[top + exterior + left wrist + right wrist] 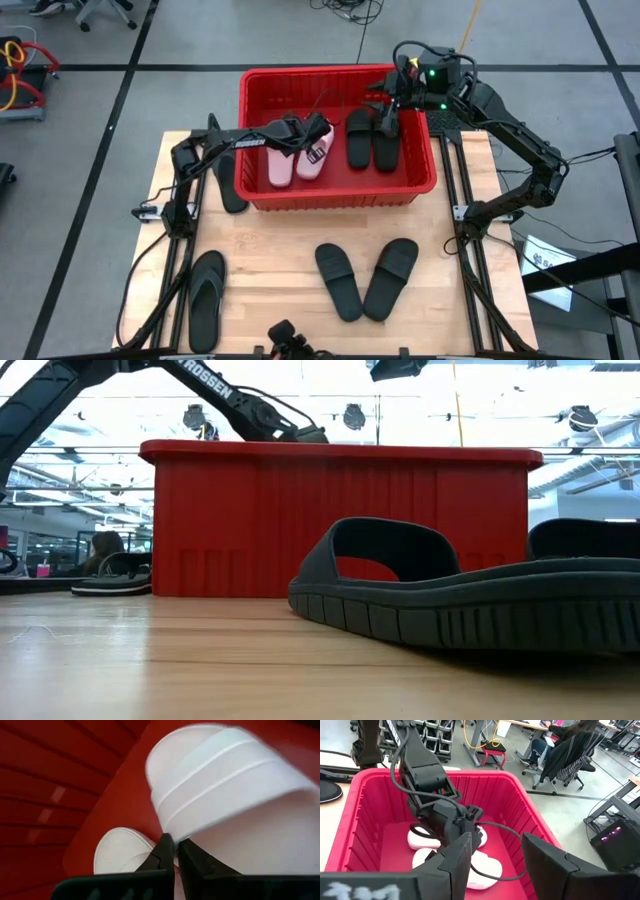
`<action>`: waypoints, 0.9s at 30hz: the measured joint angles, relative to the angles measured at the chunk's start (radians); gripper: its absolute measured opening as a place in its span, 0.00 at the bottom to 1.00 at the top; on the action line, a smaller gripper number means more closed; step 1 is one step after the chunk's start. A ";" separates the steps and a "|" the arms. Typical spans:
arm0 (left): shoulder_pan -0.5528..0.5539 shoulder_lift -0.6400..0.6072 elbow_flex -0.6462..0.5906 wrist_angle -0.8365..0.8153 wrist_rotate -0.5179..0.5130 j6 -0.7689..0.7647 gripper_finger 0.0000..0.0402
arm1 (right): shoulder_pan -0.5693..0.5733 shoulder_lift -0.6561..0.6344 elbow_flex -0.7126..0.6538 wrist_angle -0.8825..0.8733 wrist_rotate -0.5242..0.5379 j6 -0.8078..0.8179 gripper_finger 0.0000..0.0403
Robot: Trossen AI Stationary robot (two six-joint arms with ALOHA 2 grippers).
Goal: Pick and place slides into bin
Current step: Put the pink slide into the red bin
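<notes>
Left tool (318, 128) pinched closed — seemingly empty — over pale slides (296, 158); right tool (388, 100) part open above bin (340, 196) rim.

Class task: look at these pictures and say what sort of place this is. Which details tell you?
Probably a robotics lab or workshop: a wooden worktable on a taped concrete floor, cables trailing across it, and a person seated on an office chair at desks beyond the red bin.

Wood table (280, 260) — seated person (560, 750), office chair (580, 757) behind.
</notes>
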 joint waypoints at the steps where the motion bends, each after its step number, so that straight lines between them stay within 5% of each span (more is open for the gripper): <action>1: -0.004 -0.003 0.000 -0.007 -0.006 -0.018 0.00 | 0.000 0.000 0.000 -0.004 0.000 0.000 0.41; 14: -0.013 -0.015 0.000 -0.104 -0.037 -0.232 0.00 | 0.000 0.000 0.000 -0.021 0.000 -0.001 0.41; 27: -0.011 -0.015 0.000 -0.066 -0.014 -0.229 0.05 | 0.000 0.000 0.000 -0.021 0.000 -0.023 0.41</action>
